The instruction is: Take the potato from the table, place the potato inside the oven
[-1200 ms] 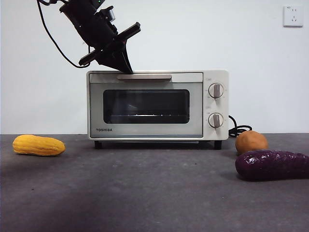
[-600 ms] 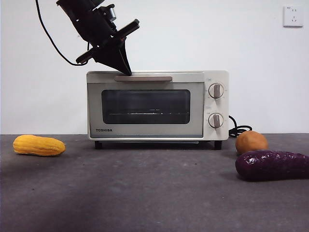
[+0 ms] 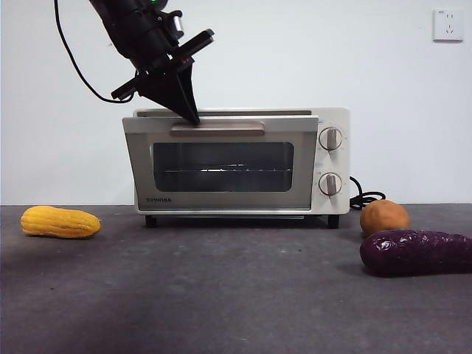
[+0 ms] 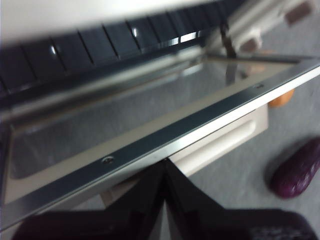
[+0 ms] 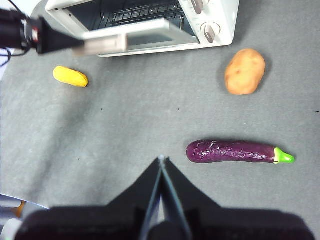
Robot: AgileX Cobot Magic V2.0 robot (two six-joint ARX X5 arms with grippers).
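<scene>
Left gripper [image 3: 193, 118], fingers pressed together, hooked behind the bar handle [image 3: 217, 128] to tip the oven [image 3: 236, 162] door ajar; right gripper [image 5: 161, 161], fingers also together, waited high above the tabletop [image 3: 221, 295]; potato [image 3: 383, 217] right of oven, untouched.

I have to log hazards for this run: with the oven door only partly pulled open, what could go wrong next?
The left gripper meets the oven door's handle only with its tip, so it may slip off and the door may swing back shut. The potato lies close by the eggplant and the oven's side, so the right gripper may nudge either one when reaching in.
</scene>
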